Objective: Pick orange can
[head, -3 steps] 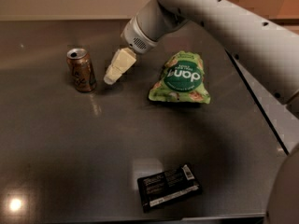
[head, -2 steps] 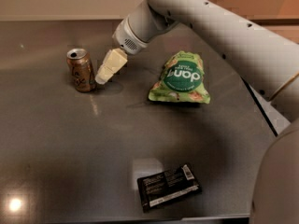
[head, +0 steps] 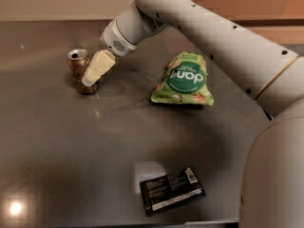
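We see the orange can [head: 75,71] standing upright at the far left of the dark worktop [head: 57,141], its silver top facing up. The hand [head: 89,80], cream in colour, slants down from the upper right and is in front of the can's right side, its tip well above the worktop and covering part of the can from our view. The hand is open, though we cannot tell exactly how far, nor whether it has hold of the can. The pale arm [head: 204,30] reaches in from the right edge and crosses above the far part of the worktop. A green bag [head: 183,80] with white lettering lies well to the right of the can, apart from the hand. A flat black packet [head: 172,190] lies near the front edge, well apart from both the can and the bag.
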`<action>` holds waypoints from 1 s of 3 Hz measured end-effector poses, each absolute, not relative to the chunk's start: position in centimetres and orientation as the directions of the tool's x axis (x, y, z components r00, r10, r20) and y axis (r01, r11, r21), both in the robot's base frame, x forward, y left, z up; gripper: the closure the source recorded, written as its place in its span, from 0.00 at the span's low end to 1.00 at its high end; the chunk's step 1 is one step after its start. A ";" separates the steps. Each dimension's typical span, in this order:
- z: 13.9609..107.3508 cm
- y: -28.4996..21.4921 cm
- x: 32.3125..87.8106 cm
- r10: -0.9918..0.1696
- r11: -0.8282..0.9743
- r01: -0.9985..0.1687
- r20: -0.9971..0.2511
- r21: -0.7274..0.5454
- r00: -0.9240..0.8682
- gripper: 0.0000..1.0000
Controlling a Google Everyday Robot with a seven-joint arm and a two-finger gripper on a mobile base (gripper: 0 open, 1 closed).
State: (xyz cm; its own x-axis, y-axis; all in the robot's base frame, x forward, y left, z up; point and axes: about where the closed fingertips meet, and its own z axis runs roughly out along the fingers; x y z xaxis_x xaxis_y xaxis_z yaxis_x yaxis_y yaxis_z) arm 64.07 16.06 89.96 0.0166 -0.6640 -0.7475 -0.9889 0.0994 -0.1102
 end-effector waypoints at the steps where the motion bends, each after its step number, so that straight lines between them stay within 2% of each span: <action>1: 89.8 17.5 64.0 -0.652 0.082 -0.992 -0.758 -0.096 0.020 0.00; 2: 89.5 18.7 64.0 -0.652 0.069 -0.994 -0.758 -0.081 0.017 0.00; 3: 89.3 19.3 64.2 -0.653 0.059 -0.996 -0.757 -0.070 0.014 0.18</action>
